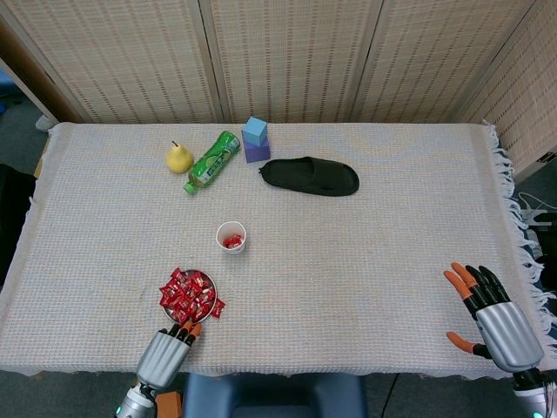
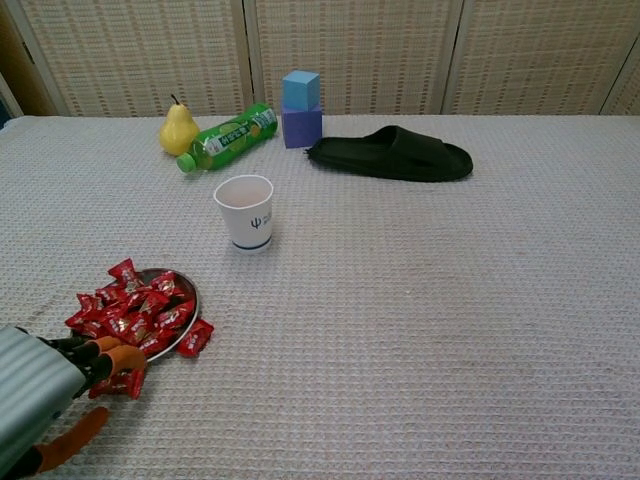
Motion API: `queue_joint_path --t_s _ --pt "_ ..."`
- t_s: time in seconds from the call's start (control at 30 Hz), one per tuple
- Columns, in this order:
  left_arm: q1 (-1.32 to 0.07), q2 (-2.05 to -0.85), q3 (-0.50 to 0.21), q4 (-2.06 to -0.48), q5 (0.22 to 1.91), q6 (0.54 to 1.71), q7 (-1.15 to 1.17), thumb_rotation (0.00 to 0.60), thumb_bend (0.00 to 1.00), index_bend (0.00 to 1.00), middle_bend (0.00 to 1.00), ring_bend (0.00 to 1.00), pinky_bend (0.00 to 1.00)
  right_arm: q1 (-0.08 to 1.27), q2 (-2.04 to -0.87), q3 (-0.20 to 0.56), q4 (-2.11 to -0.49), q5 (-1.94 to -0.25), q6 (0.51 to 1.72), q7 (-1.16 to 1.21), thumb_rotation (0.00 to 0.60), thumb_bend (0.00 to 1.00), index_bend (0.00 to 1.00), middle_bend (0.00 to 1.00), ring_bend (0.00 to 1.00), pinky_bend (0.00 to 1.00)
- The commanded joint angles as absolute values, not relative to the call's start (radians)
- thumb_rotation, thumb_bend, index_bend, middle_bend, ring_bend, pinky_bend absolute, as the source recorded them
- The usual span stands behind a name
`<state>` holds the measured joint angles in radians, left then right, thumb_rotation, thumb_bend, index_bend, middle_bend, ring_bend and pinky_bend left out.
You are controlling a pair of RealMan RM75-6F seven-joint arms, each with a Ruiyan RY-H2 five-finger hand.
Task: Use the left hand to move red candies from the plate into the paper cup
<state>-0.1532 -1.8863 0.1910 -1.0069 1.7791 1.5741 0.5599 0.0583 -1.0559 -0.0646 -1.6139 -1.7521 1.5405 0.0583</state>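
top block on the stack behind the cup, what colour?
Light blue block, sitting on a purple block; clearest in the chest view.

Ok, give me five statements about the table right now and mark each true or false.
1. The paper cup already has red candies in it. True.
2. The green bottle stands upright. False: it lies on its side beside the pear.
3. The light blue block sits on top of the purple block. True.
4. The right robot hand holds the black slipper. False: it is far from the slipper, fingers spread, holding nothing.
5. The left robot hand is over the cup. False: it is at the plate's near edge.
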Motion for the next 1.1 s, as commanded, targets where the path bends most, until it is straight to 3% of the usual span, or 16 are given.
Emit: queue_joint_path --t_s 0.03,0.47,0.87,1.1 --pt "-0.159 -1.907 0.173 -0.978 1.785 1.572 0.565 0.600 0.41 0.32 0.39 0.58 0.95 0.059 -1.055 -0.064 -1.615 -1.750 1.540 0.059 0.600 0.04 0.00 0.00 0.00 0.00" --pt "-0.151 -1.916 0.154 -0.934 1.786 1.562 0.569 0.600 0.41 0.37 0.39 0.58 0.95 0.056 -1.055 -0.060 -1.616 -1.745 1.548 0.058 0.600 0.04 0.00 0.00 0.00 0.00" --pt "-0.148 -1.933 0.142 -0.904 1.798 1.573 0.579 0.600 0.41 0.48 0.55 0.62 0.97 0.057 -1.054 -0.060 -1.614 -1.745 1.546 0.062 0.600 0.04 0.00 0.00 0.00 0.00" --pt "-0.152 -1.906 0.125 -0.926 1.805 1.605 0.572 0.600 0.42 0.50 0.59 0.63 0.97 0.056 -1.054 -0.059 -1.614 -1.743 1.547 0.063 0.600 0.04 0.00 0.00 0.00 0.00"
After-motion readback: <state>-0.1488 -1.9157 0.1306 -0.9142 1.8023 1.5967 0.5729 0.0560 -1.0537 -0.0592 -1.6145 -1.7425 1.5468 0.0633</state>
